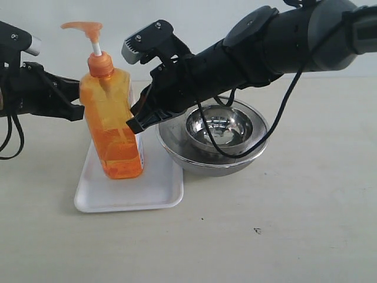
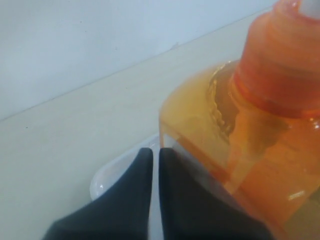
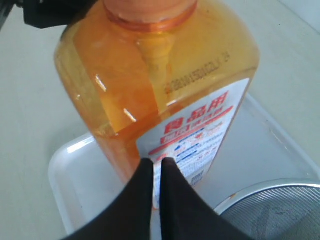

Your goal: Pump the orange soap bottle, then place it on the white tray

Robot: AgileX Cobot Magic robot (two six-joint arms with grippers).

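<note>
A pale beige tabletop [image 1: 306, 224] is seen filling most of the frame, matte and smooth; a plain whitish wall [image 1: 200, 15] is set directly behind it, the two being joined along a straight seam; the scene is lit softly and evenly; a small dark speck [image 1: 257, 230] is noted on the surface.

**Gloss, steel and matt black on my remote feed**

On my screens the orange soap bottle [image 1: 112, 127] reads as translucent, shiny plastic, its label [image 3: 200, 130] smooth and printed. The white tray [image 1: 159, 191] looks like smooth, faintly glossy plastic. The inner bowl [image 1: 224, 127] is mirror-bright metal and the outer bowl [image 1: 194, 159] a duller steel. I see matt black on the left gripper [image 2: 155, 152] and right gripper [image 3: 157, 162], and the table [image 1: 294, 224] is pale and matt.
</note>
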